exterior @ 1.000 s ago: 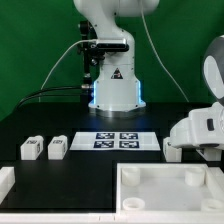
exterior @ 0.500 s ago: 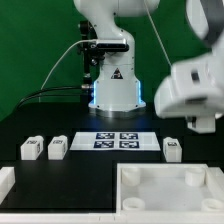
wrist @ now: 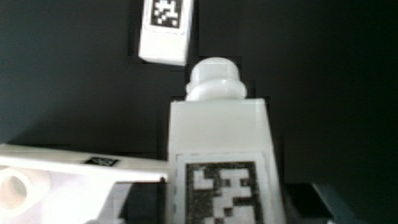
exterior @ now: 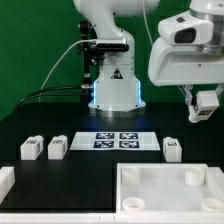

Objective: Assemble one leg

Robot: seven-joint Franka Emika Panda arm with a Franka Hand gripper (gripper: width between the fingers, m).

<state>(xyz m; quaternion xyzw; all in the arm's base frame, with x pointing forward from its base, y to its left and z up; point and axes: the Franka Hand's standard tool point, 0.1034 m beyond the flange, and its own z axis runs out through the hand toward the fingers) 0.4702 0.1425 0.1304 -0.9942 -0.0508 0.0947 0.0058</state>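
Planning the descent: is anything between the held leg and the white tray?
Nothing visible does. The end effector holds the leg up in open air; a spare leg lies on the table near the tray, apart from both.

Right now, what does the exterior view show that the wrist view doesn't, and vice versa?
Exterior view only: the robot base, the marker board and two legs on that view's left. Wrist view only: the rounded peg and tag of the held leg, close up. Both: the gripper shut on the held leg, a loose leg lying on the table, probably the same one, and a corner of the tray.
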